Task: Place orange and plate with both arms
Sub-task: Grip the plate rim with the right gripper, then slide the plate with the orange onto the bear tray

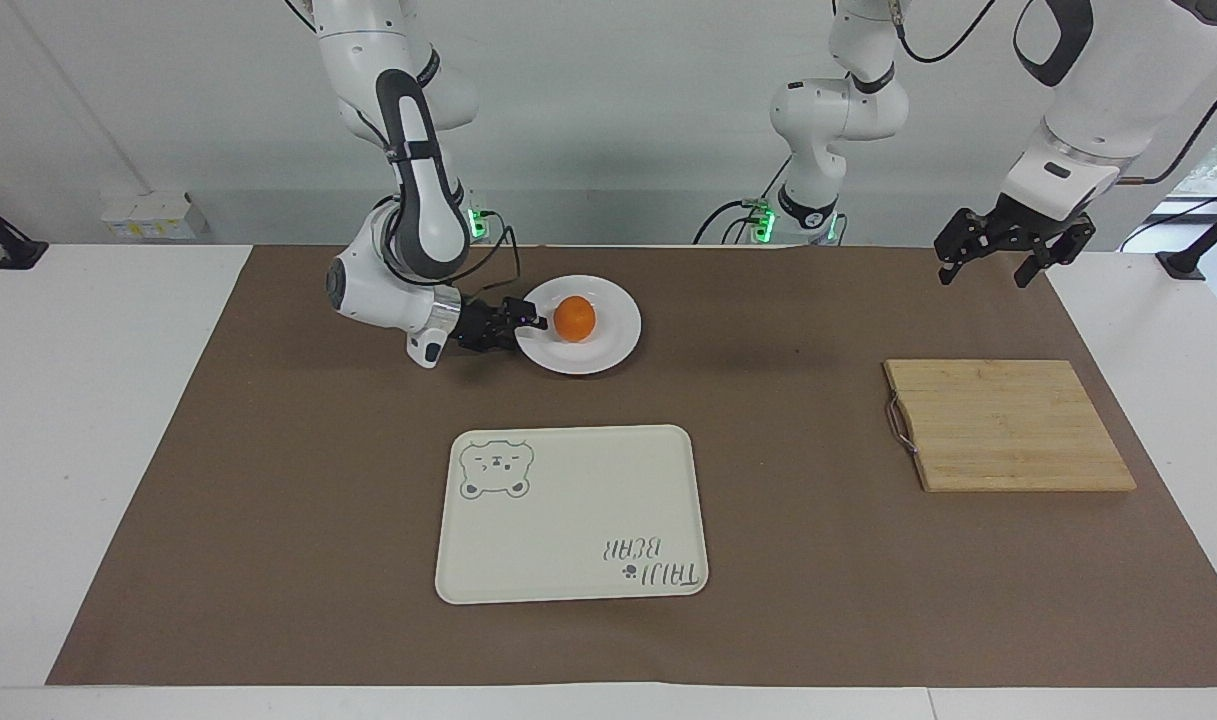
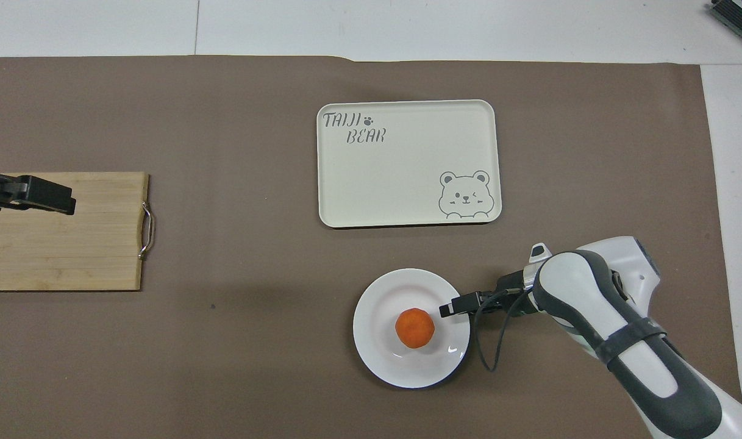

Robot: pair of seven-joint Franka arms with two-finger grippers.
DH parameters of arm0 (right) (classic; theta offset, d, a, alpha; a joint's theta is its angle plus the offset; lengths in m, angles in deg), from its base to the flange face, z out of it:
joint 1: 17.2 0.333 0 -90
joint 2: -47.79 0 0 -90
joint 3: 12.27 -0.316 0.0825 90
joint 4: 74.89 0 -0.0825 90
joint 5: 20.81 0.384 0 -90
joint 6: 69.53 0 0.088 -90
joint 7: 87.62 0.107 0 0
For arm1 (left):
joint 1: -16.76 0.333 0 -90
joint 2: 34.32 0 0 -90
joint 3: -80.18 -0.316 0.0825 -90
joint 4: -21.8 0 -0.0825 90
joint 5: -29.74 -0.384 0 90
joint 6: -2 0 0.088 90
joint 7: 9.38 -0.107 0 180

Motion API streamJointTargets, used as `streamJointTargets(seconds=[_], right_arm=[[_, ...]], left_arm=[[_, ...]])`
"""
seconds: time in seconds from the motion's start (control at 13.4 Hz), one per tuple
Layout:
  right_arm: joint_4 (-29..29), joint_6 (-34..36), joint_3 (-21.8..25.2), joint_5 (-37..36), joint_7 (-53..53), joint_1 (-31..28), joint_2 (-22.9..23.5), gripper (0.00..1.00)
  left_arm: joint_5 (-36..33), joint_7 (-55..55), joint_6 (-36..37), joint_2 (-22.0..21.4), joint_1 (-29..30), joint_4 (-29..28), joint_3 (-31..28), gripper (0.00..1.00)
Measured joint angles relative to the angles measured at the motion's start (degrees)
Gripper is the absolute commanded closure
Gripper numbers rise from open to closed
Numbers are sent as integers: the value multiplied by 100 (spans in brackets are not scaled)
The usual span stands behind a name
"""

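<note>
The orange [image 1: 574, 318] sits in the middle of the white plate [image 1: 613, 345], which lies on the brown mat near the robots. It also shows in the overhead view, the orange [image 2: 414, 328] on the plate [image 2: 383, 360]. My right gripper [image 1: 524, 322] is low at the plate's rim on the right arm's side, open, with one finger reaching over the rim [image 2: 449, 308]. My left gripper [image 1: 983, 270] is open and empty, and waits high in the air over the wooden board's end of the table [image 2: 53, 201].
A cream tray with a bear drawing [image 1: 571, 515] lies farther from the robots than the plate. A wooden cutting board with a metal handle [image 1: 1008, 425] lies toward the left arm's end. Two small arm bases with green lights [image 1: 763, 225] stand at the mat's near edge.
</note>
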Motion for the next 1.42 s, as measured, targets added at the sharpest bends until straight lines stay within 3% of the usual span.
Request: streamJointTargets(seconds=[0.07, 0.82, 1.42], right_arm=[[4, -7, 0, 0, 78, 33, 0, 100], [-56, -69, -2, 63, 109, 116, -77, 100], [-669, -89, 11, 725, -743, 84, 231, 100]], left_arm=[[0, 0, 0, 0, 0, 0, 0, 0], [0, 0, 0, 0, 0, 0, 0, 0], [0, 0, 0, 0, 0, 0, 0, 0]])
